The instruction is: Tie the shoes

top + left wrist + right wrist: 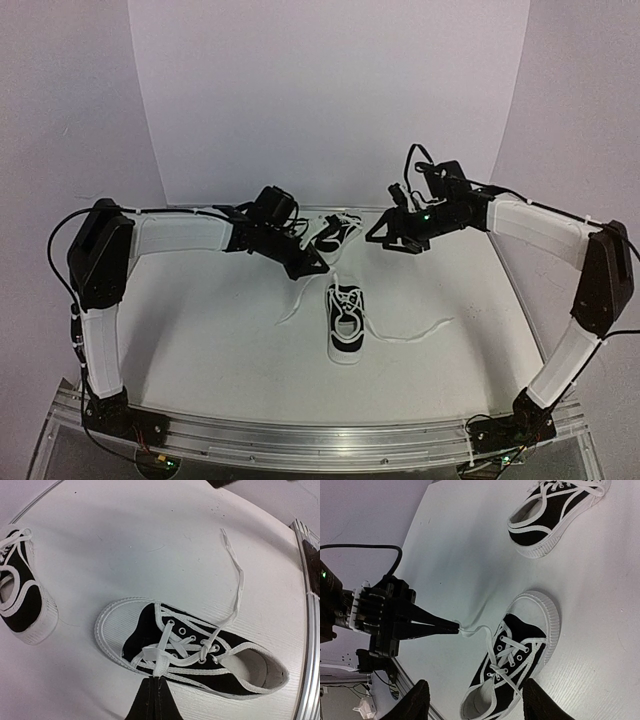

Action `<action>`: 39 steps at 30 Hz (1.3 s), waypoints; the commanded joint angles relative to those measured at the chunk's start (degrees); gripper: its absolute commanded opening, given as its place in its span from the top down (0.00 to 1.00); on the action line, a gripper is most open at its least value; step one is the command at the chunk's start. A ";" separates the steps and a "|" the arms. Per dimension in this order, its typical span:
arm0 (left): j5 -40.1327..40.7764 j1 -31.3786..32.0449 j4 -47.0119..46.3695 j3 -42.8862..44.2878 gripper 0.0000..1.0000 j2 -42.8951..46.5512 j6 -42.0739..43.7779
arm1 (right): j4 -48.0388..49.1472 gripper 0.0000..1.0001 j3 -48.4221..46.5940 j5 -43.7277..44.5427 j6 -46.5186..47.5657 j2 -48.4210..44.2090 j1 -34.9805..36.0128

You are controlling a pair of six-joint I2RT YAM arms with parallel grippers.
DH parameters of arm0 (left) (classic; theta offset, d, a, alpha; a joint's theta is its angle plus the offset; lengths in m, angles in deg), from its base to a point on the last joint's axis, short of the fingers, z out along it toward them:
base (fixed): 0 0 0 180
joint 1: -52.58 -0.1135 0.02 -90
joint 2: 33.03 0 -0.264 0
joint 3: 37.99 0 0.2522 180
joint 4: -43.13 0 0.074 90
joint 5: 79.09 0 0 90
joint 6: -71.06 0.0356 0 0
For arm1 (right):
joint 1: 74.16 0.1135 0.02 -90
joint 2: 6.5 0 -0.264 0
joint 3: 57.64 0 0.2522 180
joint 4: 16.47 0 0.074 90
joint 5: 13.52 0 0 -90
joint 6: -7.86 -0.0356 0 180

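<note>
White is the counter (pixel 200 350), and a silver rail (pixel 320 438) runs along its near edge, where the two arms are bolted.

A little way in from the rail we see the near shoe (pixel 346 322). It stands on its sole in the middle of the counter. It is black with a white sole. Its heel is toward the rail and its toe points away. The loose lace end (pixel 425 330) lies flat on the counter to the right of this shoe.

The held lace end (pixel 472 631) goes up from the shoe on its left side. The left end effector (pixel 156 685) is clenched tight on it, just above the side of the shoe. We see the white lace pinched right at the black tips.

Farther back we see the right end effector (pixel 476 681). Its two fingers (pixel 417 702) stand wide apart and nothing is between them. It hangs in the air past the toe of the near shoe, a bit to the right.

The far shoe (pixel 335 233) rests on the counter behind the near shoe, between the two end effectors in the top view. Its laces lie in a loose heap on top of it.
</note>
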State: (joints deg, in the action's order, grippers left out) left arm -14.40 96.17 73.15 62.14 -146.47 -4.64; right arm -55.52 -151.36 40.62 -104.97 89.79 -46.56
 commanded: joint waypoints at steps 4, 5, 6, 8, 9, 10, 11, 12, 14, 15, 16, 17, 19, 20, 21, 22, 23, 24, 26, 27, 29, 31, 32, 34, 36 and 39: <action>-4.11 -1.13 -6.99 -1.89 1.00 3.64 -5.41 | 10.18 0.42 1.57 -7.63 -4.92 4.29 2.24; -4.41 -1.13 -7.31 -2.15 1.00 3.77 -5.50 | 11.14 0.42 1.40 -8.01 -5.58 5.22 2.53; -4.66 -1.13 -7.65 -2.44 1.00 3.93 -5.57 | 12.12 0.43 1.29 -8.41 -6.35 6.23 2.79; -4.99 -1.13 -8.19 -3.09 1.00 4.17 -5.72 | 13.90 0.43 1.05 -9.53 -7.61 7.88 3.19; -5.18 -1.13 -8.50 -3.33 1.00 4.28 -5.76 | 14.85 0.43 0.90 -10.03 -8.03 8.83 3.43; -5.38 -1.13 -8.81 -3.61 1.00 4.36 -5.78 | 15.48 0.43 0.75 -10.33 -8.18 9.74 3.63; -5.65 -1.13 -9.01 -3.74 1.00 4.36 -5.74 | 16.15 0.42 0.57 -11.00 -8.25 10.53 3.86; -5.98 -1.13 -9.18 -3.83 1.00 4.34 -5.76 | 17.36 0.42 0.62 -11.59 -8.47 11.23 3.98; -6.52 -1.13 -9.50 -3.98 1.00 4.30 -5.75 | 19.29 0.41 0.71 -12.75 -8.89 12.57 4.24; -6.64 -1.13 -9.66 -4.07 1.00 4.31 -5.77 | 20.05 0.40 0.62 -13.35 -9.02 13.35 4.29; -6.71 -1.13 -9.79 -4.10 1.00 4.33 -5.77 | 20.64 0.40 0.48 -13.83 -9.00 14.14 4.34; -6.73 -1.13 -9.86 -4.30 1.00 4.36 -5.78 | 20.95 0.39 0.27 -14.17 -8.88 14.82 4.40; -6.97 -1.13 -10.08 -4.50 1.00 4.38 -5.70 | 21.29 0.39 -0.05 -14.10 -8.88 15.85 4.39; -7.06 -1.13 -10.12 -4.59 1.00 4.44 -5.68 | 21.51 0.40 -0.20 -14.16 -9.00 16.32 4.43; -7.06 -1.13 -10.15 -4.66 1.00 4.41 -5.64 | 21.82 0.42 -0.30 -14.29 -9.19 16.76 4.47; -6.97 -1.13 -10.17 -4.74 1.00 4.37 -5.66 | 22.09 0.45 -0.40 -14.53 -9.36 17.00 4.47; -6.87 -1.13 -10.23 -4.83 1.00 4.38 -5.67 | 22.29 0.48 -0.52 -14.83 -9.50 17.20 4.47; -6.79 -1.17 -10.34 -4.89 1.00 4.34 -5.63 | 22.41 0.50 -0.62 -15.12 -9.57 17.36 4.51; -6.67 -1.22 -10.52 -4.90 1.00 4.27 -5.67 | 22.56 0.56 -0.62 -15.57 -9.53 17.37 4.56; -6.65 -1.22 -10.54 -4.91 1.00 4.13 -5.67 | 22.60 0.59 -0.67 -15.87 -9.46 17.39 4.58; -6.62 -1.30 -10.61 -4.90 1.00 4.00 -5.67 | 22.65 0.65 -0.82 -16.42 -9.35 17.41 4.56; -6.71 -1.44 -11.02 -5.05 1.00 3.90 -5.79 | 22.65 0.72 -0.99 -16.89 -9.37 17.56 4.62; -6.74 -1.48 -11.17 -5.08 1.00 3.80 -5.87 | 22.65 0.76 -1.06 -17.10 -9.35 17.61 4.62; -6.83 -1.55 -11.22 -5.09 1.00 3.66 -5.90 | 22.65 0.84 -1.07 -17.25 -9.32 17.65 4.60; -6.90 -1.64 -11.33 -5.18 1.00 3.58 -5.96 | 22.67 0.92 -1.05 -17.24 -9.24 17.57 4.58; -6.72 -1.82 -10.85 -5.17 1.00 3.47 -5.75 | 22.63 1.00 -1.23 -17.16 -9.45 17.31 4.56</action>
State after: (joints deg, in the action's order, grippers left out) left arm -20.47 94.89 64.29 57.37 -145.16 -10.08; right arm -34.11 -150.49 24.32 -114.83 106.86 -42.24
